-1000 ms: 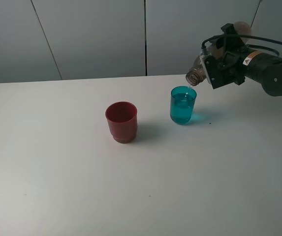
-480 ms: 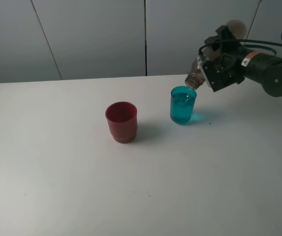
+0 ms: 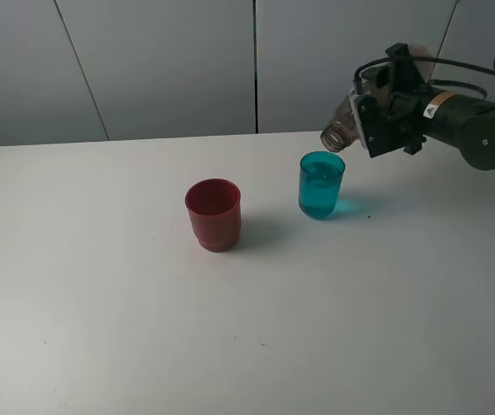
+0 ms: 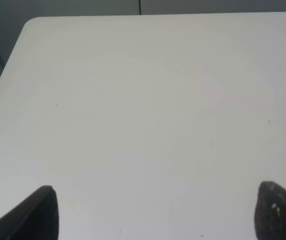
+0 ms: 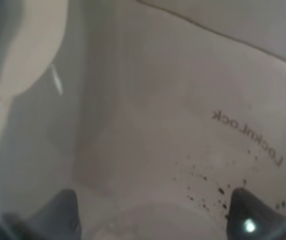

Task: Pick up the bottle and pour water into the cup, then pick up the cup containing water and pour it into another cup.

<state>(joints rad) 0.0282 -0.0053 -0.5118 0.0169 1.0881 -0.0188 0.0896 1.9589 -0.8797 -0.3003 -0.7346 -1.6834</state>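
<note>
The teal cup (image 3: pixel 321 184) stands on the white table (image 3: pixel 100 311) right of centre and holds water nearly to its rim. The dark red cup (image 3: pixel 213 213) stands upright to its left, apart from it. My right gripper (image 3: pixel 378 119) is shut on the smoky bottle (image 3: pixel 342 130), which lies tilted with its mouth just above and behind the teal cup's far right rim. In the right wrist view the bottle's wall (image 5: pixel 147 110) fills the frame between the fingertips (image 5: pixel 58 212). My left gripper (image 4: pixel 152 212) is open and empty over bare table, out of the exterior view.
Grey wall panels (image 3: pixel 169 60) rise behind the table's far edge. The right arm (image 3: pixel 480 130) with its cables reaches in from the right. The left wrist view shows the table's rounded corner (image 4: pixel 28 25).
The bottle's mouth has dropped a little and shifted left over the teal cup's rim. The thin stream seen a second ago no longer shows. Both cups stand unmoved.
</note>
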